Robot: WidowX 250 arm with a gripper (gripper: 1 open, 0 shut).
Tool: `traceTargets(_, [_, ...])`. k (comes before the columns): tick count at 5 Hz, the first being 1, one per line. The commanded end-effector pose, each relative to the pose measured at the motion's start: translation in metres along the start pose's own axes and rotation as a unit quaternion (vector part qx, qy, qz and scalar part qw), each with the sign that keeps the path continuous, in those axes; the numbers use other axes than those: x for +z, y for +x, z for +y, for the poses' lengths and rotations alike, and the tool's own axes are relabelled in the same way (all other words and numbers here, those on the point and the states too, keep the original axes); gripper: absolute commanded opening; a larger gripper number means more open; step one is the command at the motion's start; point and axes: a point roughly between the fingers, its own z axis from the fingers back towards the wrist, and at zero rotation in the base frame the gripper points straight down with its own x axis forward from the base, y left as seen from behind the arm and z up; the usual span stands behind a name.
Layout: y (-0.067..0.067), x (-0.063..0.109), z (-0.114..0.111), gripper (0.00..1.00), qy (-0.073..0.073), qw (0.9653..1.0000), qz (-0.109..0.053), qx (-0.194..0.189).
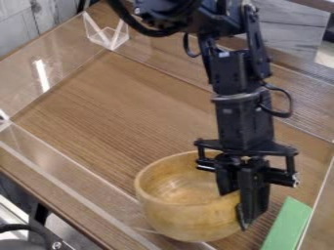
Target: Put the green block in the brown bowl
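hand (249,217): your fingers are on either side of the bowl's right rim
brown bowl (167,198): worktop's front edge
green block (290,227): front right corner, beside bowl

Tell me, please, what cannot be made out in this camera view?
- Green block: cut off by the bottom right edge; its full shape is unseen.
- Bowl: its right rim is hidden behind the gripper.
- Fingertips: too dark and close together to show any contact with bowl or block.
- Clear object at the top: too small to identify.

Green block (290,226) (flat) beside brown bowl (183,199)
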Motion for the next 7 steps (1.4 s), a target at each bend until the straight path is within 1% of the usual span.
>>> traceTargets(1, [-0.011,-0.01,0.01,0.0,-0.005,0.999,0.04,0.022])
traceTargets(2, [-0.011,-0.01,0.01,0.0,-0.007,0.9987,0.046,0.022])
traceTargets(7, [0.004,-0.029,-0.019,0.0,0.004,0.9973,0.073,-0.008])
